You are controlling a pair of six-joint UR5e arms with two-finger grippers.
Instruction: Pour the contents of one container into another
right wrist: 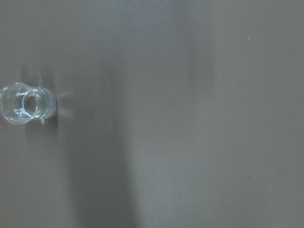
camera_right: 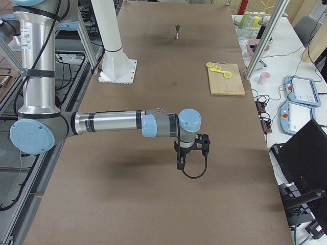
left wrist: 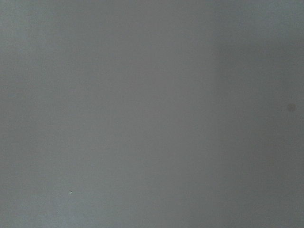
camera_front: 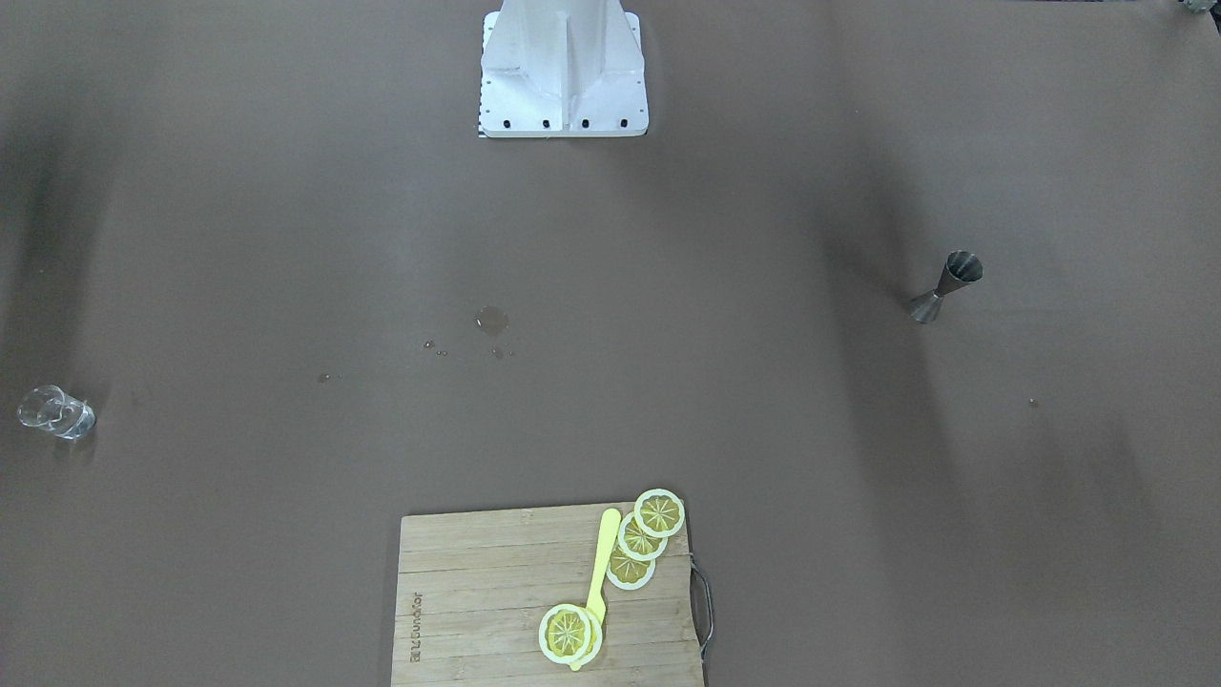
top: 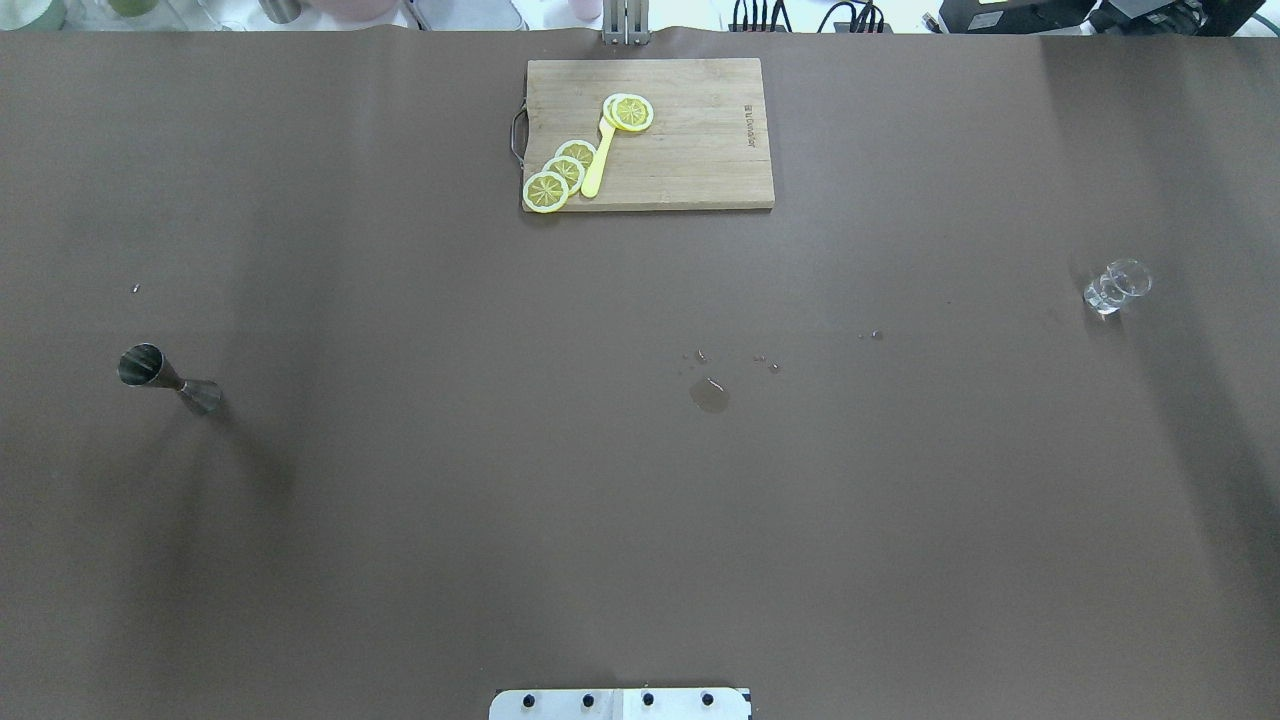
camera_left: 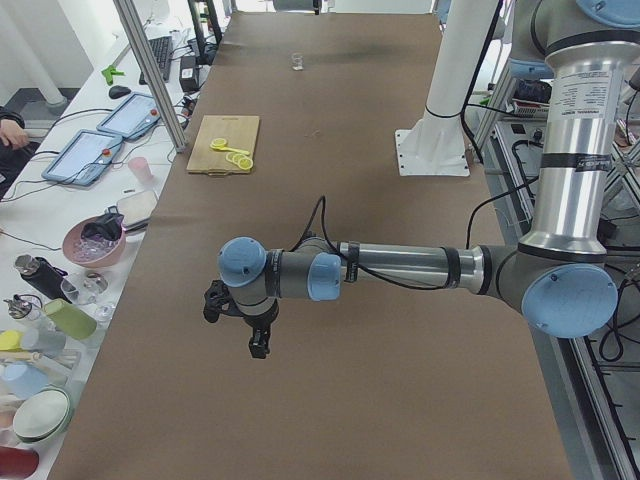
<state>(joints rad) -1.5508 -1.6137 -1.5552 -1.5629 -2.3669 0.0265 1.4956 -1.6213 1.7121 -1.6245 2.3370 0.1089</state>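
The dark grey metal jigger [top: 168,378] stands upright on the brown table at my left side, also seen in the front view [camera_front: 944,286] and far off in the right-side view [camera_right: 177,31]. The clear glass cup [top: 1117,286] stands upright at my right side [camera_front: 55,412] and sits at the left edge of the right wrist view [right wrist: 26,102]. My left gripper [camera_left: 258,345] hangs above the table's left end and my right gripper [camera_right: 180,164] above its right end. Both show only in the side views, and both are wide open. The left wrist view holds only bare table.
A wooden cutting board [top: 690,170] with lemon slices [top: 565,172] and a yellow knife [top: 598,160] lies at the far middle edge. A small puddle [top: 709,394] and droplets mark the table's middle. The white robot base [camera_front: 563,67] stands at the near edge.
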